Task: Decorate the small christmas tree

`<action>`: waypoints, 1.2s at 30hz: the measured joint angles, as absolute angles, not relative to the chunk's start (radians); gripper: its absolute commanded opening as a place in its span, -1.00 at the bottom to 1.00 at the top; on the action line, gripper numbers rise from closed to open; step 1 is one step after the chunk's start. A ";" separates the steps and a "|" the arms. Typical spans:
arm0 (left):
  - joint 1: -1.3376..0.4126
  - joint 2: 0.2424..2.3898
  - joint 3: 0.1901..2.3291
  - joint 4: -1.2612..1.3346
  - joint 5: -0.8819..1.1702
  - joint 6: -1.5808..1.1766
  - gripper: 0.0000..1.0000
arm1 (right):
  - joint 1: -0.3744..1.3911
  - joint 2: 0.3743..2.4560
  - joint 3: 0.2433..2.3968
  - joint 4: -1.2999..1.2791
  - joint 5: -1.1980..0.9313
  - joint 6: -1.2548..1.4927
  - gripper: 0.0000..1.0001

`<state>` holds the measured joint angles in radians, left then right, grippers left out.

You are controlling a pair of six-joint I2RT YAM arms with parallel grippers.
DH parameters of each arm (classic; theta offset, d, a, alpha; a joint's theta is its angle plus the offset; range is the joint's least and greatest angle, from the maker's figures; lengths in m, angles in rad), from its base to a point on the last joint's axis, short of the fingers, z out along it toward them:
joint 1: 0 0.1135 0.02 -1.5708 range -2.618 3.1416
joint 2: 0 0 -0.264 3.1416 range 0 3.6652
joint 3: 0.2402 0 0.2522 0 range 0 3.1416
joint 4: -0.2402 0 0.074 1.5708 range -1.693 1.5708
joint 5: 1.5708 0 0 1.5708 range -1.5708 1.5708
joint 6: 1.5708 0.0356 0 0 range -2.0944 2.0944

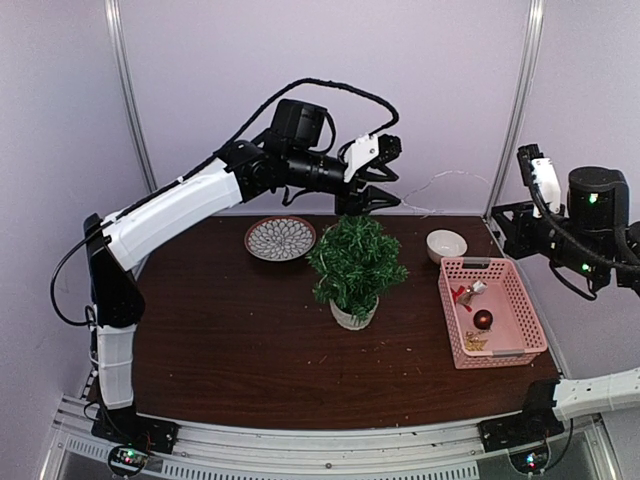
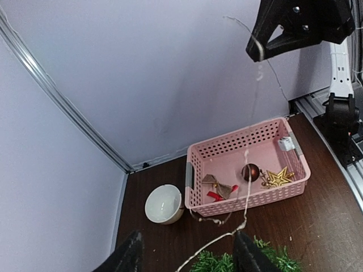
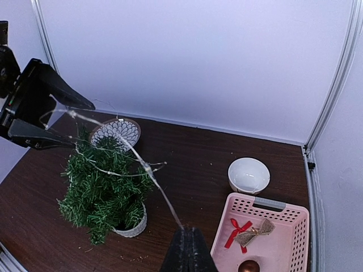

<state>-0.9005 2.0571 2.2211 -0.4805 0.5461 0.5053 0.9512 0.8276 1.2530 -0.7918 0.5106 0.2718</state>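
You're stringing the light wire (image 3: 153, 170) over the small christmas tree (image 1: 355, 262), mid-bench. Your right gripper (image 3: 187, 249) is pinched closed on the wire, while your left gripper (image 1: 388, 190) hovers above the treetop with its jaws apart and the wire looped loosely between them. Next, probably, close the left gripper on the wire. The pink basket (image 2: 278, 190) at the right edge holds a bow (image 2: 218, 186), a bauble (image 2: 250, 171) and a gold star (image 2: 278, 177), and the white bowl (image 1: 446, 244) looks empty.
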 measured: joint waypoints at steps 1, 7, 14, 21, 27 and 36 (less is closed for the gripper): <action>-0.900 2.057 2.220 -0.484 0.545 0.509 -0.33 | 0.951 0.828 1.254 -0.792 0.510 0.271 -1.00; -0.900 2.057 2.219 -0.495 0.534 0.562 -0.99 | 0.937 0.830 1.254 -0.797 0.543 0.270 -1.00; -0.900 2.040 2.192 -0.532 0.512 0.614 -1.00 | 0.819 0.831 1.251 -0.782 0.569 0.292 -1.00; -0.899 1.964 2.112 -0.514 0.479 0.611 -1.00 | 0.660 0.862 1.222 -0.752 0.582 0.330 -1.00; -0.873 1.861 2.022 -0.442 0.481 0.562 -1.00 | 0.450 0.875 1.152 -0.775 0.611 0.419 -1.00; -0.804 1.784 1.876 -0.320 0.491 0.463 -1.00 | 0.245 0.850 1.123 -0.832 0.608 0.474 -1.00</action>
